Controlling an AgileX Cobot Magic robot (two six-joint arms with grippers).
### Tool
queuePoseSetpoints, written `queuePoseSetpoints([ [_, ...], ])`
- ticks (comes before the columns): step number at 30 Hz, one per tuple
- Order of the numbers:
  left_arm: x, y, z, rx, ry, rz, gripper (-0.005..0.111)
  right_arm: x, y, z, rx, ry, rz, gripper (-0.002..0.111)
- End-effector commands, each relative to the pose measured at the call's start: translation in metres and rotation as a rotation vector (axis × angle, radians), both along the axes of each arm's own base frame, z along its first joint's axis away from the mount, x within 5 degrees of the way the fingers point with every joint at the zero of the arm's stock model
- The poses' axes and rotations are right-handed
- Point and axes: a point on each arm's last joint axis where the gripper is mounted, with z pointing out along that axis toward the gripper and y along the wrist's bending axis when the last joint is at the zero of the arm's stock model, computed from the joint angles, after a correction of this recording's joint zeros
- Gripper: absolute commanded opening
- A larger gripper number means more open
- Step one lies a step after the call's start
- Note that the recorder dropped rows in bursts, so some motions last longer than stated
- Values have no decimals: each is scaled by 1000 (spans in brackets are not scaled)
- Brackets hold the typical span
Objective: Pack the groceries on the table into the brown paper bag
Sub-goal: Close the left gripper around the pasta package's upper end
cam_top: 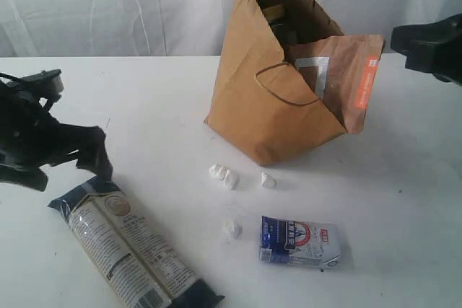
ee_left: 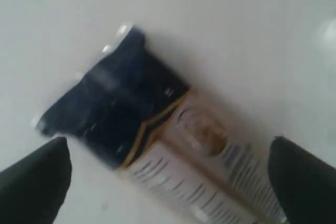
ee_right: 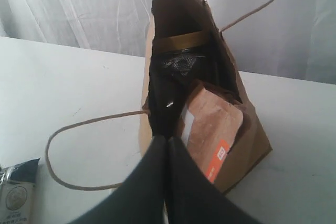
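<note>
The brown paper bag [cam_top: 263, 110] stands open at the back of the table [cam_top: 159, 99], with the orange-brown pouch [cam_top: 357, 77] leaning out of its mouth. The long dark-blue noodle pack [cam_top: 130, 247] lies flat at the front left. The blue-white carton [cam_top: 299, 242] lies at the front middle. My left gripper [cam_top: 90, 160] hovers open over the dark end of the noodle pack [ee_left: 152, 129], one finger on each side. My right gripper [ee_right: 168, 141] is shut and empty, held high beside the bag [ee_right: 252, 135] and pouch [ee_right: 215, 124]. Dark shapes sit deep inside the bag; the jars and bottle cannot be told apart.
Small white crumbs [cam_top: 224, 176] lie between the bag and the carton, one more crumb [cam_top: 231, 229] just left of the carton. A cord handle [ee_right: 79, 156] of the bag droops out over the tabletop. A white curtain [cam_top: 108, 5] hangs behind the table.
</note>
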Motion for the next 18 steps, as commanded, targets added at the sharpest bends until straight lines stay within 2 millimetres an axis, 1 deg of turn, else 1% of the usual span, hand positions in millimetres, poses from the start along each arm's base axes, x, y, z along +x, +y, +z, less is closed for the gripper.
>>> queuePoseSetpoints([
  [1, 2, 1, 14, 62, 203, -91, 105, -1, 0, 0, 23, 8, -2, 0],
  [4, 6, -19, 31, -115, 185, -61, 105, -1, 0, 0, 23, 8, -2, 0],
  [5, 4, -25, 33, -152, 185, -70, 105, -1, 1, 0, 23, 8, 1, 0],
  [7, -1, -34, 33, -173, 207, -98, 105, -2, 2, 0, 27, 12, 18, 0],
  [11, -17, -52, 21, -146, 257, -201, 105, -5, 6, 0, 37, 21, 70, 0],
  [13, -24, -64, 13, -161, 281, -219, 105, -6, 8, 0, 42, 26, 97, 0],
  [16, -29, -76, 1, -209, 325, -199, 105, -7, 9, 0, 46, 29, 114, 0],
  [18, -29, -78, -5, -229, 377, -119, 105, -8, 10, 0, 44, 29, 124, 0],
])
